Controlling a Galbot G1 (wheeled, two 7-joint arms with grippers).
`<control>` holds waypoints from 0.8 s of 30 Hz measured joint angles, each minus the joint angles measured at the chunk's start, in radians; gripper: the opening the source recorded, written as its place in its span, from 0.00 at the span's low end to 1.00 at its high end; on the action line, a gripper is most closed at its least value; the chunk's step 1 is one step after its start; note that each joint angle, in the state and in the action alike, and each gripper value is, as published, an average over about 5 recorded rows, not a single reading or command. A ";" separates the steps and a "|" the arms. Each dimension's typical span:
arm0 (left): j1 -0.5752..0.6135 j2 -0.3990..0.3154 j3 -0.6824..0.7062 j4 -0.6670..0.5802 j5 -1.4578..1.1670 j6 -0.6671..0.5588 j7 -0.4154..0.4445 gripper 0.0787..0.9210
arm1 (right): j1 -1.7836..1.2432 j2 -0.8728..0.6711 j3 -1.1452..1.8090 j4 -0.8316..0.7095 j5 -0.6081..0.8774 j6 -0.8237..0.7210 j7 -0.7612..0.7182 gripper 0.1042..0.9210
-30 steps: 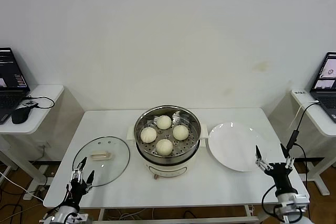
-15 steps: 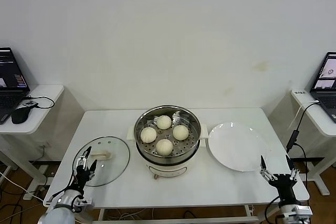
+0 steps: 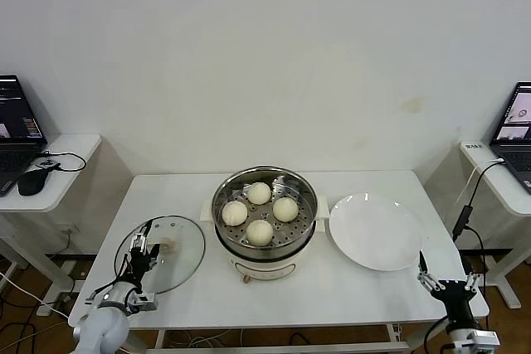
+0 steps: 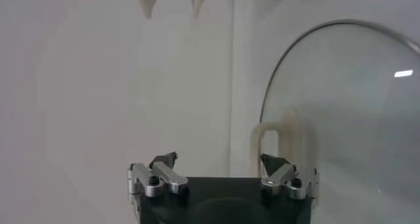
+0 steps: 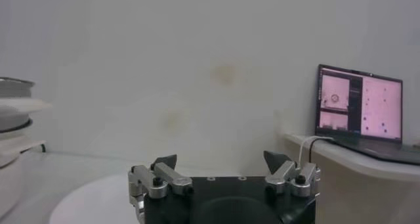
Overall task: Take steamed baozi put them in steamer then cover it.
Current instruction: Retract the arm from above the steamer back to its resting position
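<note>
Four cream-white baozi (image 3: 260,211) lie on the perforated tray inside the steel steamer (image 3: 264,185) at the table's middle. The clear glass cover (image 3: 174,261) lies flat on the table left of the steamer, its cream handle (image 3: 168,244) up. My left gripper (image 3: 143,252) is open over the cover's left part, just beside the handle; in the left wrist view the cover (image 4: 354,113) and its handle (image 4: 279,136) lie before the open gripper (image 4: 220,161). My right gripper (image 3: 447,281) is open and empty, low at the table's front right corner, and also shows in the right wrist view (image 5: 222,159).
A flat white plate (image 3: 377,231) lies right of the steamer. Side desks with laptops (image 3: 17,130) stand at far left and far right (image 3: 516,126). A black cable (image 3: 465,213) hangs near the table's right edge.
My left gripper has moved up and forward from the table's front edge onto the cover, near its handle. My right gripper has sunk lower and slightly right, away from the plate.
</note>
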 measured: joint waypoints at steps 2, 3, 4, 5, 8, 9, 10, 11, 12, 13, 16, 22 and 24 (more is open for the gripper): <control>-0.016 -0.003 0.005 0.019 0.002 0.000 0.000 0.88 | 0.001 0.002 0.000 -0.002 -0.001 0.001 -0.001 0.88; -0.024 -0.004 0.007 0.029 0.004 0.000 0.000 0.88 | 0.001 0.003 0.000 -0.003 -0.001 0.001 -0.001 0.88; -0.032 -0.005 0.008 0.039 0.005 -0.001 0.000 0.88 | 0.001 0.004 0.000 -0.003 -0.001 0.001 -0.002 0.88; -0.039 -0.005 0.009 0.048 0.006 -0.001 -0.001 0.88 | 0.001 0.004 0.000 -0.004 -0.001 0.002 -0.002 0.88; -0.056 -0.004 0.013 0.068 0.007 -0.001 0.000 0.83 | 0.002 0.005 0.000 -0.006 -0.001 0.003 -0.003 0.88; -0.060 -0.003 0.015 0.073 0.006 0.000 0.002 0.81 | 0.002 0.005 0.001 -0.008 -0.002 0.003 -0.004 0.88; -0.062 -0.001 0.016 0.077 0.006 0.001 0.003 0.78 | 0.002 0.005 0.001 -0.009 -0.002 0.004 -0.004 0.88; -0.064 0.000 0.019 0.080 0.006 0.002 0.005 0.73 | 0.001 0.005 0.001 -0.010 -0.002 0.005 -0.004 0.88; -0.065 0.000 0.021 0.083 0.006 0.003 0.007 0.70 | 0.001 0.006 0.001 -0.011 -0.002 0.005 -0.004 0.88; -0.066 0.000 0.023 0.086 0.006 0.003 0.009 0.67 | 0.000 0.006 0.001 -0.012 -0.003 0.006 -0.005 0.88; -0.073 -0.001 0.027 0.095 0.006 0.004 0.014 0.57 | -0.001 0.009 -0.001 -0.015 -0.006 0.009 -0.006 0.88; -0.090 -0.003 0.028 0.118 0.006 0.004 0.014 0.36 | -0.002 0.012 -0.004 -0.017 -0.009 0.013 -0.007 0.88; -0.091 -0.004 0.027 0.124 0.004 0.005 0.010 0.29 | -0.003 0.012 -0.004 -0.018 -0.011 0.014 -0.008 0.88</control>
